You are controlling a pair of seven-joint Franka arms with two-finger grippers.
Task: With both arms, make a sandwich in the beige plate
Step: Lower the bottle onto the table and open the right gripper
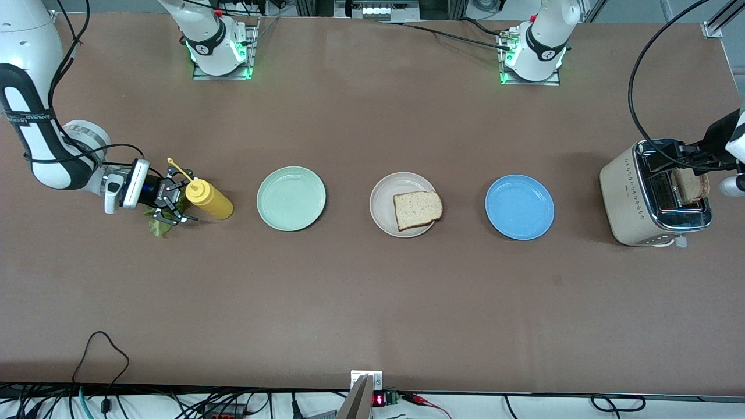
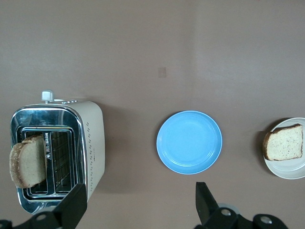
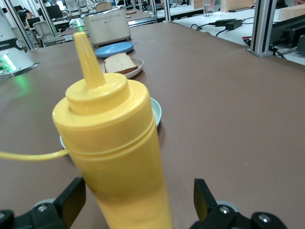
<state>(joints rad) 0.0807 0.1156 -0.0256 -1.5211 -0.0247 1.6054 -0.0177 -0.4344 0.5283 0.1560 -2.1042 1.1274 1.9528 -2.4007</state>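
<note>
My right gripper (image 1: 174, 208) sits low at the right arm's end of the table with its fingers spread, empty, the yellow mustard bottle (image 1: 208, 199) standing between and just past them in the right wrist view, and the green lettuce leaf (image 1: 158, 226) lying on the table just under and beside my fingertips. My left gripper (image 1: 698, 160) hangs high above and to the side of the toaster (image 1: 646, 201), fingers spread wide and holding nothing, with a slice of toast (image 2: 27, 162) sticking up from one slot well below them. One bread slice (image 1: 417, 209) already lies on the beige plate (image 1: 384, 201), which stands well apart from both my hands, between the mint-green plate (image 1: 291, 198) and the blue plate (image 1: 520, 207). I judge I am at the fetching step: lettuce for one hand, second slice for the other. Next I must drop onto the leaf without knocking the bottle (it looks easy to tip), and close on the toast's upper edge, clear of the toaster's metal rim. The table between my hands and the beige plate is open, though each carry passes over a neighbouring plate.
</note>
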